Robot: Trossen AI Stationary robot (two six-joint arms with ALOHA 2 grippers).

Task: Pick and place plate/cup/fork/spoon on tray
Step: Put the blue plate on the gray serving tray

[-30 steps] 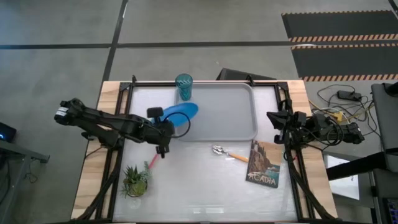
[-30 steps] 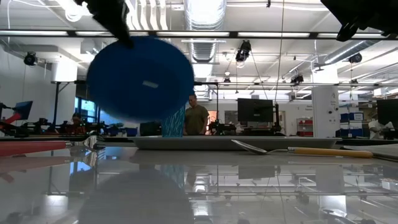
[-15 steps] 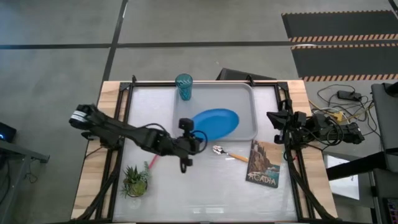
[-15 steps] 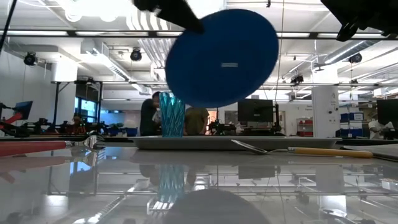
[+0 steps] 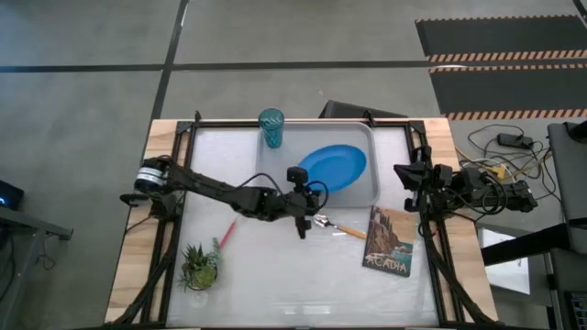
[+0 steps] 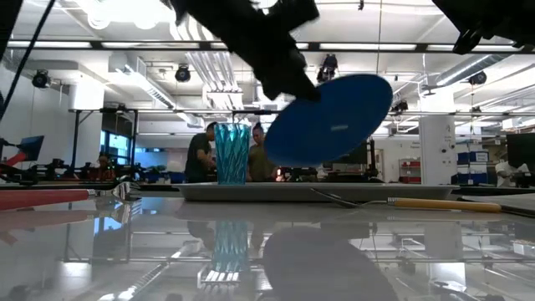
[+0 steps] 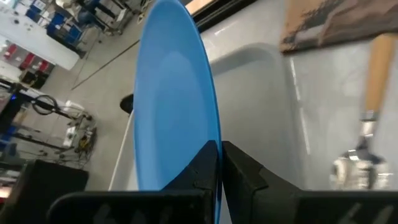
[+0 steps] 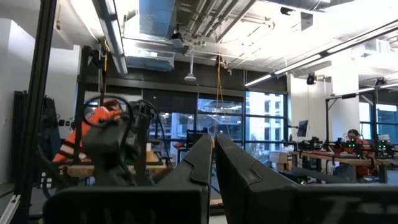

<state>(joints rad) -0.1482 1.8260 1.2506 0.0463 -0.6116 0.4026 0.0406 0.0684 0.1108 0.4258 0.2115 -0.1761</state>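
Gripping the smooth, round blue plate [image 5: 333, 168] by its rim, the left hand [image 5: 300, 191] holds it tilted in the air above the pale grey, round-cornered tray [image 5: 362, 194]. The ribbed teal cup [image 5: 271, 127] stands in the tray's far left corner. The right hand [image 5: 404, 186] waits clenched at the right edge, beside a book [image 5: 389, 239] reading "ACADIA".

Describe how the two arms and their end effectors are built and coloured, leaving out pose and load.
Both arms are dark, jointed links. The left arm has a pale silver-grey band at its base joint and thin black cable loops near the wrist. The left end effector has two flat, wedge-shaped black fingers. The right arm carries a tangle of cables at its base; the right end effector has matching black fingers.
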